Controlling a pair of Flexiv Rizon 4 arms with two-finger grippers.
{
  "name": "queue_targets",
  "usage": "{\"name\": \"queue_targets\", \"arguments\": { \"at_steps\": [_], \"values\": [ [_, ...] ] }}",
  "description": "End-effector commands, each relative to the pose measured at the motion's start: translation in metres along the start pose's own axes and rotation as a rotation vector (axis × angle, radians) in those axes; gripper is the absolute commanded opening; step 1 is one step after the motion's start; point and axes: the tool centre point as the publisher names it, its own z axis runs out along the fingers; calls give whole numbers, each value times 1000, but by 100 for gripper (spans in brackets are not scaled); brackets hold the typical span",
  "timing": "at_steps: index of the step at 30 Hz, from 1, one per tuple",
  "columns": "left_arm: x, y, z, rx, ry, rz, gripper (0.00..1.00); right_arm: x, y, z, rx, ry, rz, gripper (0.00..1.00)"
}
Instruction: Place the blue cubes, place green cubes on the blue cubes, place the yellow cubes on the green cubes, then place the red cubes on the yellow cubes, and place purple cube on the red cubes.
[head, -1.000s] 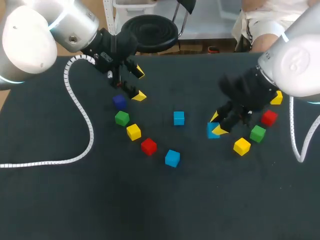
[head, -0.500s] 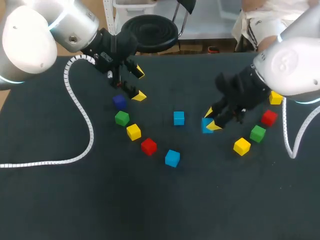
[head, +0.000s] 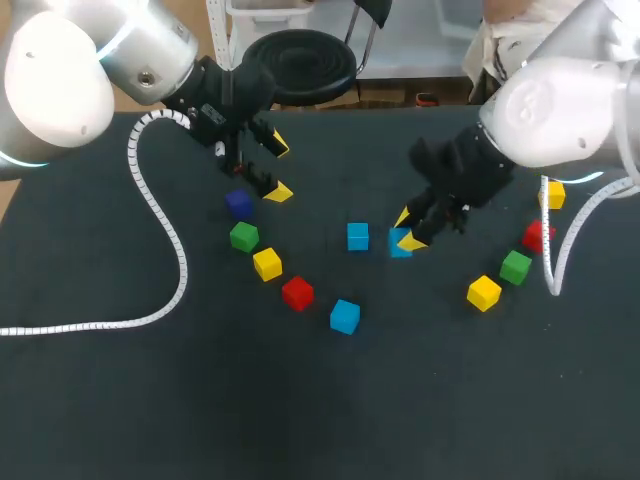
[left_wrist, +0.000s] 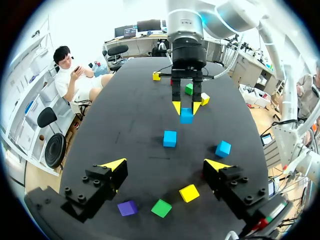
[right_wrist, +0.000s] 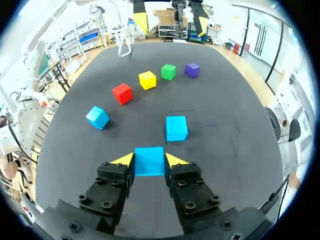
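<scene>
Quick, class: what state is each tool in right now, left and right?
Left tool: open, holding nothing.
Right tool: closed on a blue cube.

The table (head: 300, 420) is a flat, matte black surface filling almost the whole head view. Its far edge runs across at twelve o'clock, and its widest bare stretch lies toward six o'clock. Light falls softly and evenly, without glare.
</scene>
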Motion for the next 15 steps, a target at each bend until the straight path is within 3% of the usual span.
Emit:
{"name": "queue_targets", "arguments": {
  "at_steps": [1, 15],
  "values": [
    [-1, 2, 0, 3, 4, -1, 100, 1, -5, 6, -2, 2, 5, 0],
    [-1, 2, 0, 3, 4, -1, 100, -1, -12, 16, 14, 13, 14, 0]
  ]
}}
